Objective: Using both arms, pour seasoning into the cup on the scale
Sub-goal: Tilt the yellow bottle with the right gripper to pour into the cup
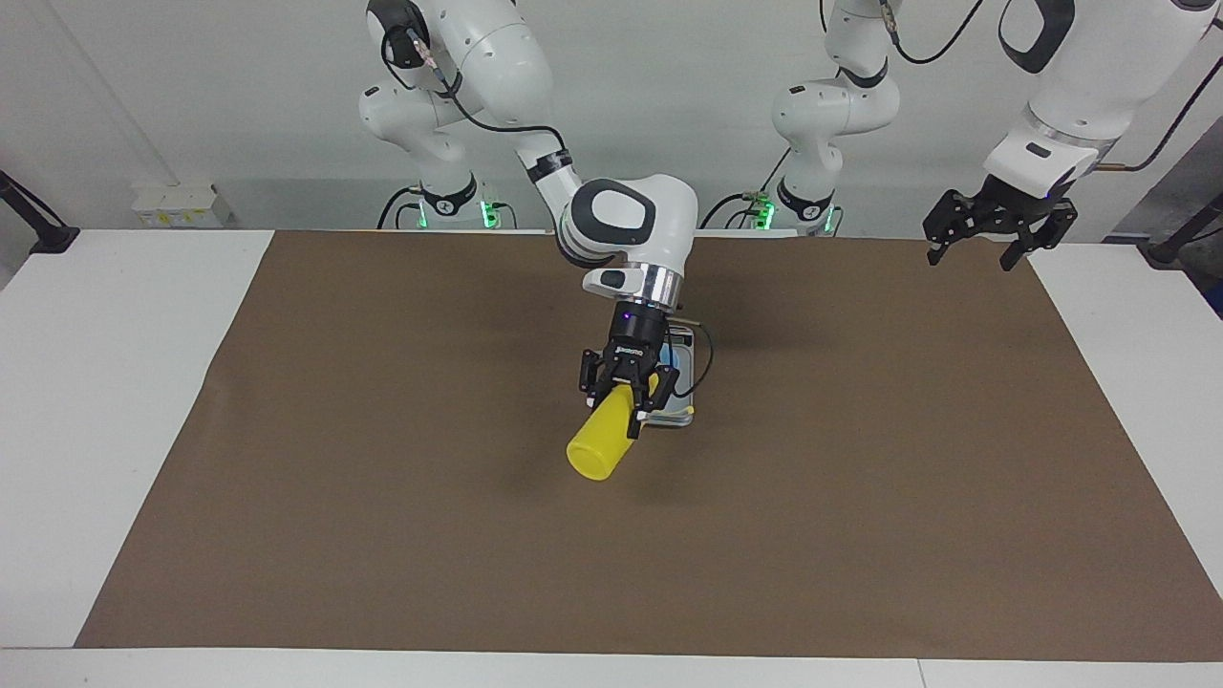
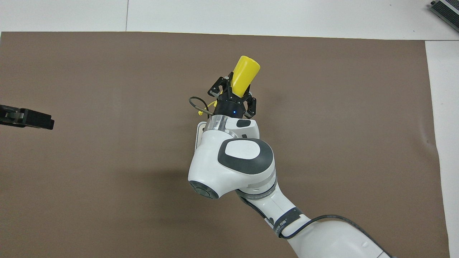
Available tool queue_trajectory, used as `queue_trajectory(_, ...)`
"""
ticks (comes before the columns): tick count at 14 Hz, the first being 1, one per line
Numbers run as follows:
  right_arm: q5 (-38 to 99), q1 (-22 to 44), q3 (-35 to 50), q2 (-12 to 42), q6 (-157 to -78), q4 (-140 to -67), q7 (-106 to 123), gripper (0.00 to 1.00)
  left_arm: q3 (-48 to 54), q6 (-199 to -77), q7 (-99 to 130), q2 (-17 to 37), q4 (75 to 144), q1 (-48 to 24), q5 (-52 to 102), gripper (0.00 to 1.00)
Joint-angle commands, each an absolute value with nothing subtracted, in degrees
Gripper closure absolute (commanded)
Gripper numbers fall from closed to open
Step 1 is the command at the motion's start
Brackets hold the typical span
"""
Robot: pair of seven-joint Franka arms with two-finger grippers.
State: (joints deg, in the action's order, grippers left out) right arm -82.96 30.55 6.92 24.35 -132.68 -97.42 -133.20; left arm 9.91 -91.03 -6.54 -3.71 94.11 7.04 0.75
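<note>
My right gripper [image 1: 631, 406] is shut on the yellow seasoning bottle [image 1: 602, 447] and holds it tipped over, base pointing away from the robots, nozzle end hidden under the hand. It is over the silver-grey scale [image 1: 680, 414], of which only an edge shows. A sliver of the light blue cup [image 1: 670, 361] shows on the scale beside the wrist. In the overhead view the right gripper [image 2: 232, 91] grips the bottle [image 2: 245, 72]; the tethered cap [image 2: 200, 113] dangles, the scale's edge [image 2: 198, 138] peeks out under the arm, and the cup is hidden. My left gripper [image 1: 994, 244] waits open over the mat's left side at the left arm's end, also in the overhead view [image 2: 27, 118].
A brown mat [image 1: 382, 478] covers most of the white table [image 1: 105, 382]. Small white boxes [image 1: 177, 204] sit near the right arm's base. Black clamps [image 1: 38, 225] stand at the table's corners by the robots.
</note>
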Motion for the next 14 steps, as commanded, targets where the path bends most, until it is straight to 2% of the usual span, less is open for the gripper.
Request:
queue_trajectory(1,-78.7,28.0,7.3,21.5,-137.4,-97.7,-133.9,1.00,9.7,-91.9,-6.9,-4.7,95.4,6.8,1.4,0.00)
queue_trajectory(9,-41.6,24.4,7.3,17.6,-137.0,-99.4,-128.9,1.00,9.7,-92.1,-7.0,-4.7,95.4,6.8,1.4,0.00)
queue_trajectory(14,-28.1,19.8,7.3,16.8,-134.2,-102.3,-121.7,1.00,9.7,-91.7,-7.2,-4.5,95.0,6.9,1.4,0.00)
